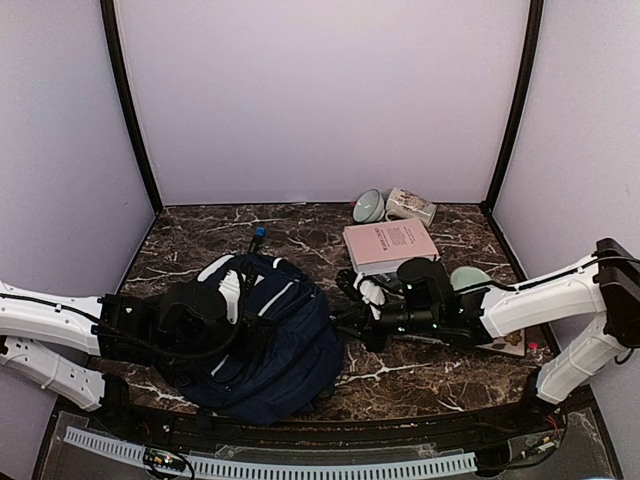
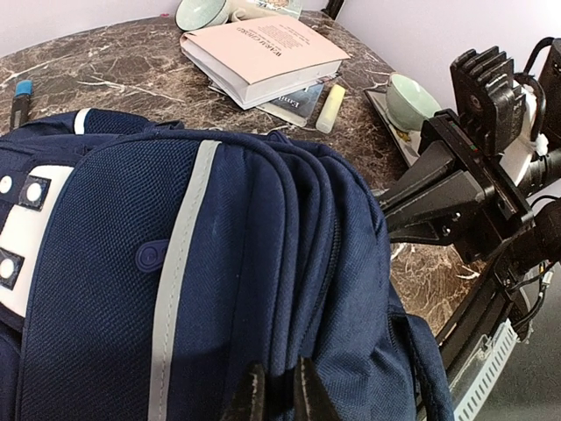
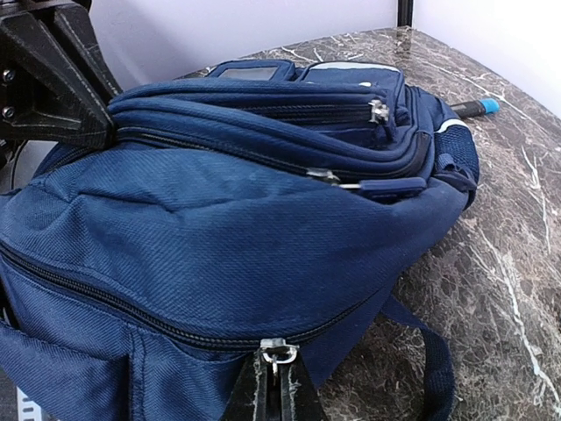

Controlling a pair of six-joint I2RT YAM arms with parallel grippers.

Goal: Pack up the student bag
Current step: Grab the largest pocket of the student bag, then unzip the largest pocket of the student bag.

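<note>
The student bag (image 1: 270, 345), navy blue with white stripe trim, lies on the marble table at centre-left. It fills the left wrist view (image 2: 219, 263) and the right wrist view (image 3: 219, 228). My left gripper (image 1: 235, 318) rests on the bag's left side and is shut on a fold of its fabric beside a zip seam (image 2: 279, 373). My right gripper (image 1: 345, 322) is at the bag's right edge and is shut on a silver zipper pull (image 3: 280, 353) of the long side zip. That zip looks closed to the left of the pull.
A pink book (image 1: 388, 243) lies behind the right arm, with a pale stick (image 2: 330, 107) beside it. A teal bowl (image 1: 368, 206) and a tipped cup (image 1: 410, 206) sit at the back. Another bowl (image 1: 470, 277) sits on a tray at right. A blue-capped pen (image 1: 257, 240) lies behind the bag.
</note>
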